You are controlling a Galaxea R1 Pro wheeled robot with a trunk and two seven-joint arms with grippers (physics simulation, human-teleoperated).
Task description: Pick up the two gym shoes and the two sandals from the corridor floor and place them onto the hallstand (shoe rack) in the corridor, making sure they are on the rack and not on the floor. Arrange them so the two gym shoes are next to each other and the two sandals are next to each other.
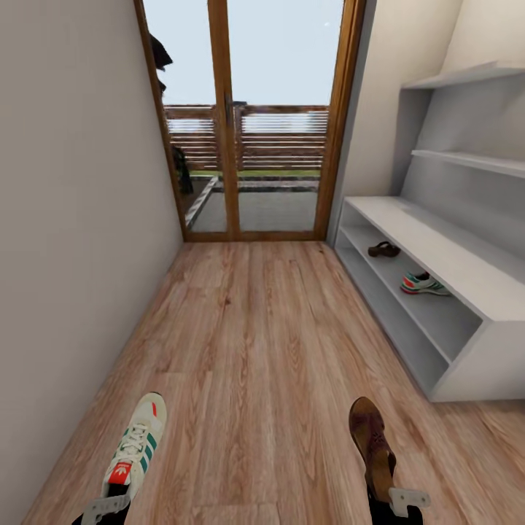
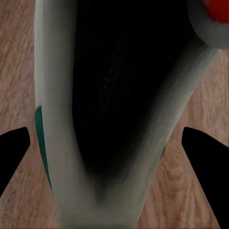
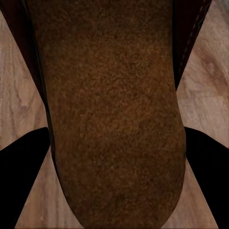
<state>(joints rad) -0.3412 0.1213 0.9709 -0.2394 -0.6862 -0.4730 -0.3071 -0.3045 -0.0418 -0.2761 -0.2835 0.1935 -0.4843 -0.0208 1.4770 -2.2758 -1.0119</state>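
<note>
Sneaker (image 1: 137,445) gripped by left tool (image 1: 109,503); sandal (image 1: 372,445) by right tool (image 1: 397,503); floor (image 1: 255,350) ahead.

Gym shoe (image 1: 137,448): white, green side stripes, red-orange tongue mark. Sandal (image 1: 372,445): dark brown, mottled brown footbed. Corridor floor (image 1: 255,343): light brown wood-grain planks. Hallstand (image 1: 452,270): pale grey-white; on its shelf a second brown sandal (image 1: 383,249) and a white-green-orange gym shoe (image 1: 424,284). Door frame (image 1: 222,124): brown wood.
</note>
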